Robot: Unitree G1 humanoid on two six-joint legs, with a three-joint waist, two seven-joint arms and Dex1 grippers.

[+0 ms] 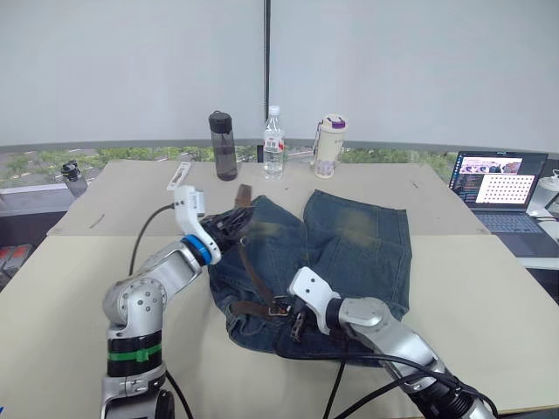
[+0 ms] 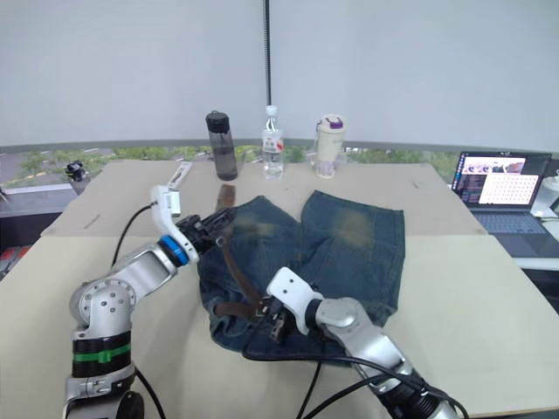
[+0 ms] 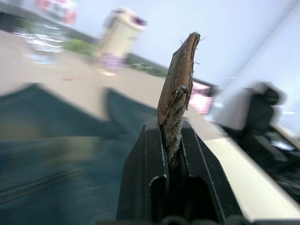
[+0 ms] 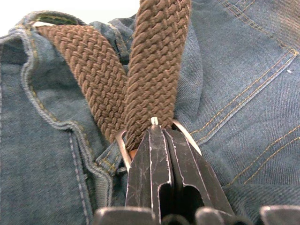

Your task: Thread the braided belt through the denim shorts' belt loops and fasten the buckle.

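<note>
A pale beige table (image 1: 489, 288) spreads wide, a second tabletop (image 1: 131, 196) butting on at the far side. Beyond it a plain white wall (image 1: 393, 70), split by a dark vertical seam (image 1: 266, 52). Low along its foot, a window strip (image 1: 52, 164) shows greenery. Light is even, soft.

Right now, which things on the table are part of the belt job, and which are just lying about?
Part of the job:
- denim shorts
- braided belt, its tip shut in the left gripper
- buckle, with the right gripper shut on it

Just lying about:
- dark bottle
- clear water bottle
- cream tumbler
- laptop
</note>
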